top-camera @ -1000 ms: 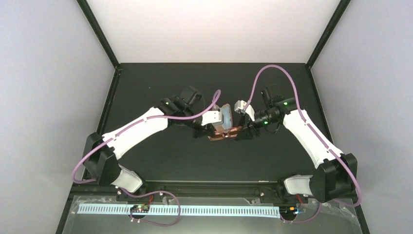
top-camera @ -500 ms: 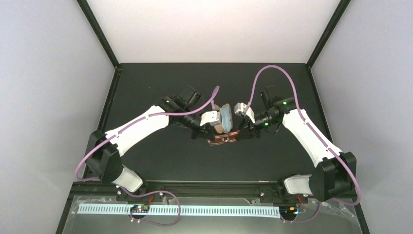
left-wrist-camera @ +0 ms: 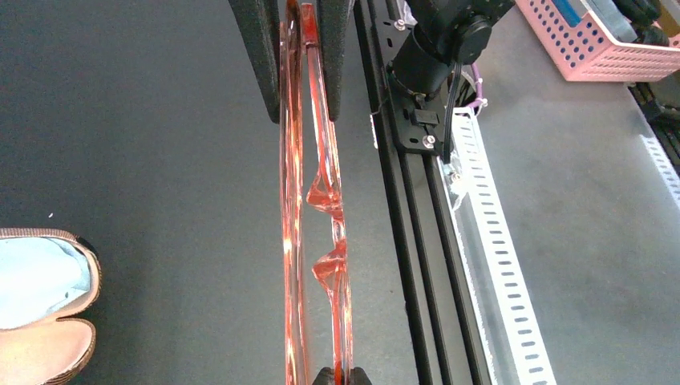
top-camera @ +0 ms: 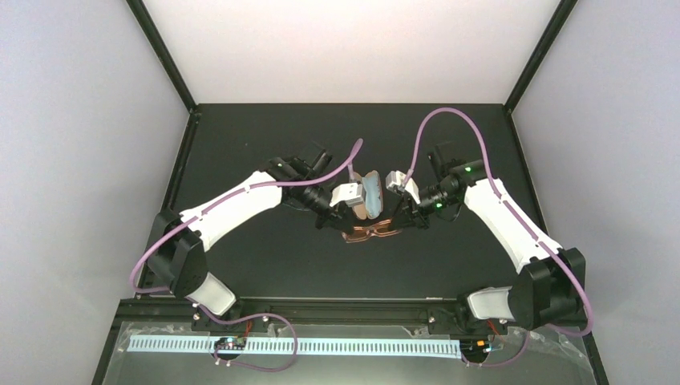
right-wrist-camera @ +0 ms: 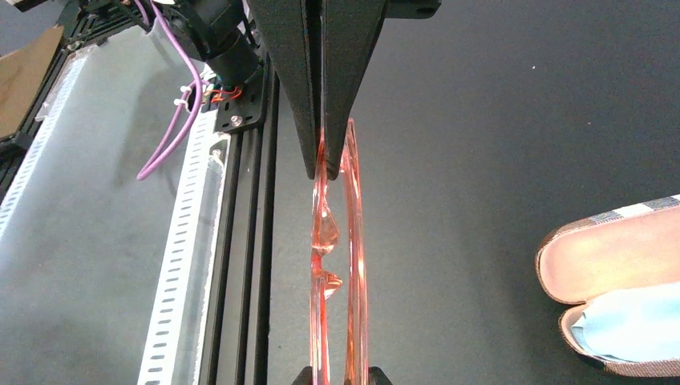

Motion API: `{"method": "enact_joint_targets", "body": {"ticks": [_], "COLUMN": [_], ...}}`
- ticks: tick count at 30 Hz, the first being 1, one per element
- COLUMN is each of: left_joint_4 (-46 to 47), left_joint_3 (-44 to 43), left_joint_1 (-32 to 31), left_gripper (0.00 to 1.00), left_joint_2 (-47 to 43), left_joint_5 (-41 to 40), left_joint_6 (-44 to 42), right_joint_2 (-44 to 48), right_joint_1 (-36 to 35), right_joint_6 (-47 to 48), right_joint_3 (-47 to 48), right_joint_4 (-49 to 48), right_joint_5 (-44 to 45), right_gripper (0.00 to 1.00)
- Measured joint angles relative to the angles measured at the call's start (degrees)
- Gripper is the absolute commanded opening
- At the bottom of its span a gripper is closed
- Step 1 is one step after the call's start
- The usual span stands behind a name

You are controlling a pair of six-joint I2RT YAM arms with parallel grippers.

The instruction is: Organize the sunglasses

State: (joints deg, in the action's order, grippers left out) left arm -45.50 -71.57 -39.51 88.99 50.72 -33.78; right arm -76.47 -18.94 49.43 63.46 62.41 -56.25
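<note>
Slim translucent reddish-orange sunglasses (left-wrist-camera: 323, 195) (edge-on) — one end pinched in left pincer (left-wrist-camera: 303, 112), other in right pincer (right-wrist-camera: 330, 152)

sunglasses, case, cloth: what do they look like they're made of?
sunglasses: likely plastic, glossy; translucent reddish-orange that lets light through.
case: shell looks like woven fabric, brown with pale stripes; lining is matte tan, maybe felt.
cloth: soft light-blue fabric, matte, slightly creased.

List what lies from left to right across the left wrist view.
Open brown oblong case holding a light-blue cloth → translucent reddish-brown sunglasses → black rail → white perforated strip → pink slotted basket.
</note>
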Motion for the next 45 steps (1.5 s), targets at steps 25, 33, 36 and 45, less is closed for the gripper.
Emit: {"method": "enact_joint_targets", "body": {"ticks": [25,33,36,45], "left_joint_4": [18.32,30.01,33.03,35.52], "left_joint_3": [9.86,13.79,15.78,15.56], "left_joint_1": [1.42,-3.52,-6.21,-9.38], "left_gripper": [0.93,0.99,0.98,0.79], "left_joint_2": [-10.82,-12.87,-12.55,-8.02], "left_joint_5": [-8.52,-23.5,-30.03,-43.41], "left_joint_6": [1.7,-0.57,-1.99,-5.29], "right_joint_2": [-8.57,-15.63,-18.08,-19.34], "right_joint_1": [0.0,0.0,0.0,0.0], "right_joint_6": [-13.68,-21.73,-22.97,-23.89], "right_joint_3": [6.73,13.9,15.93,16.35], "right_joint_4": [-3.37,-4.11,-3.17,-1.55], "right_joint_5": [-0.79,-0.52,-1.33,-2.86], "right_gripper": [0.08,0.08,0.08,0.09]}}
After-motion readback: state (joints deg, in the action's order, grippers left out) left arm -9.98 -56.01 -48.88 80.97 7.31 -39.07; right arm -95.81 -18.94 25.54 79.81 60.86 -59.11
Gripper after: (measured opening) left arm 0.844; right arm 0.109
